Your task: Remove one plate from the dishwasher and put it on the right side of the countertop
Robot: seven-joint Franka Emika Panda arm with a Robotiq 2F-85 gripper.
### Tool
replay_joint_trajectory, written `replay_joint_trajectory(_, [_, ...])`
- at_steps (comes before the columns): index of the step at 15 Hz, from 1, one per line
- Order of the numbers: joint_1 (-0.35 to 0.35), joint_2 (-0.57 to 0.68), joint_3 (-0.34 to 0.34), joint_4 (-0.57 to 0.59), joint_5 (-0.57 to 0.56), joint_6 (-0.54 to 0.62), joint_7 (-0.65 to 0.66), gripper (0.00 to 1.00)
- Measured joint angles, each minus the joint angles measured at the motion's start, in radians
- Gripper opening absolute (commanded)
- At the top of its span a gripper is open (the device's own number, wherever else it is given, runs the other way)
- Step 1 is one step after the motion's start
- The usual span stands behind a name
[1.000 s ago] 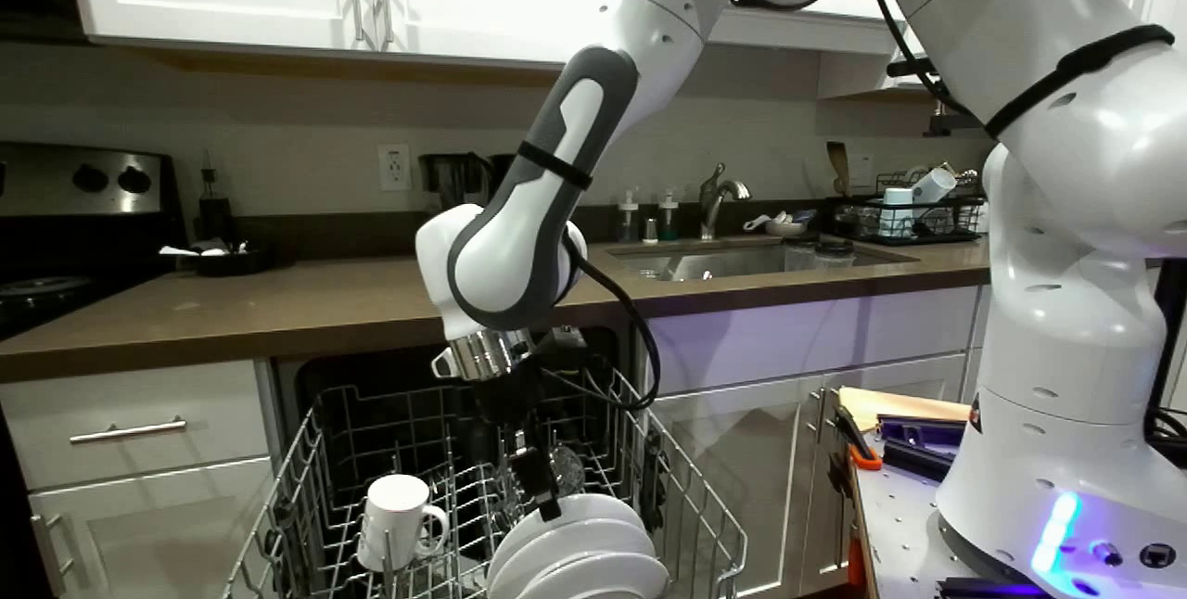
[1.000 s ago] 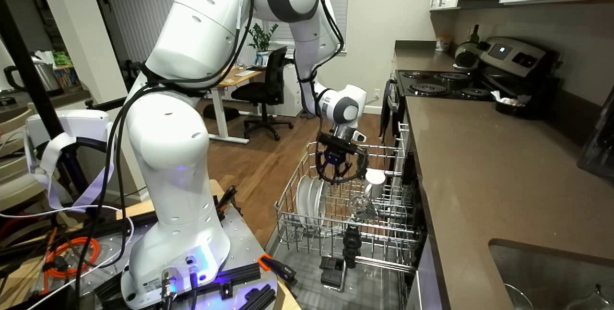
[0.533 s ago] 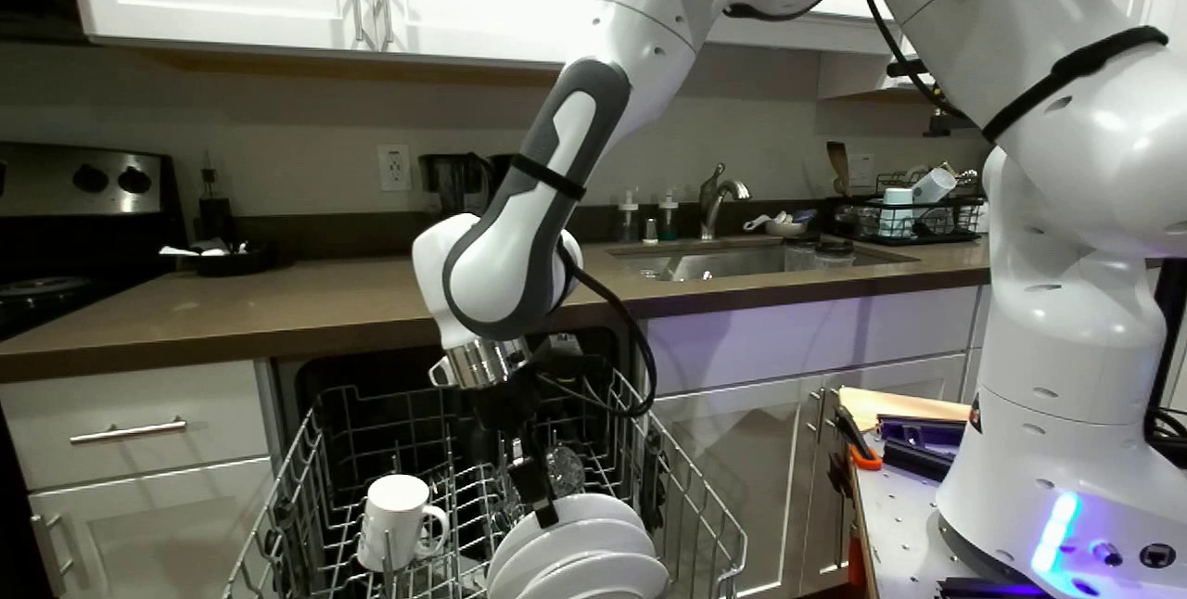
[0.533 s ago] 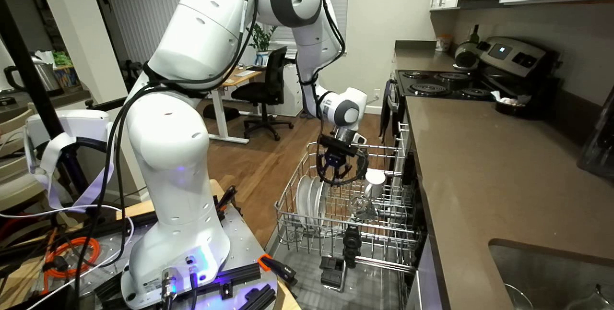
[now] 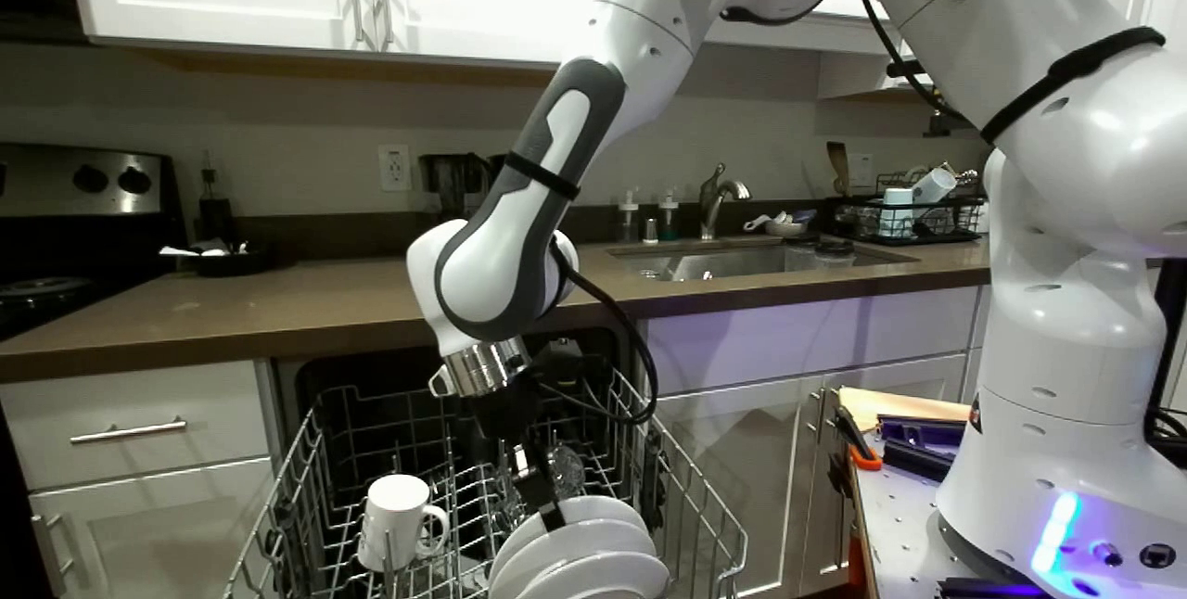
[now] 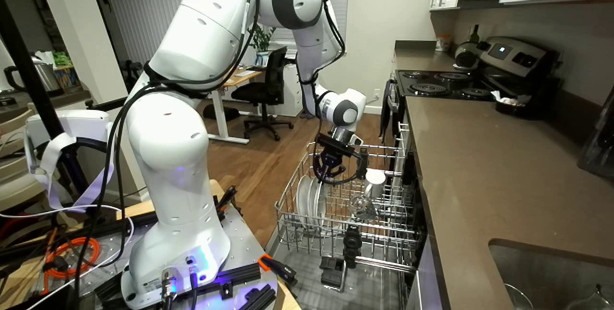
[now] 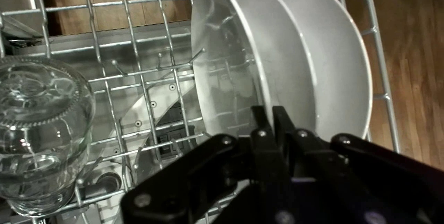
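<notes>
At one plate [image 7: 227,69], the barely parted hand [image 7: 269,110] seemingly pinches the rim

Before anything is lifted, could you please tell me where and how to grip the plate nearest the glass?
Probably by its upper rim, from above, clamping across both faces: the plate stands on edge in the rack, thin rim facing up, with a gap before the neighbouring plate. The pincer straddles that rim.

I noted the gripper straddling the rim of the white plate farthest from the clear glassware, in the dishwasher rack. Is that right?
Not quite: the gripper straddles the rim of the white plate nearest the clear glassware, as the wrist view shows. The rest of your note stands.
</notes>
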Motion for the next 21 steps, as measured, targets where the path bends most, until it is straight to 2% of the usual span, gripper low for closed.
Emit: replay_joint_trajectory(21, [-0.042,-0.044,0.012,0.027,0.051,-0.108,-0.034,0.06])
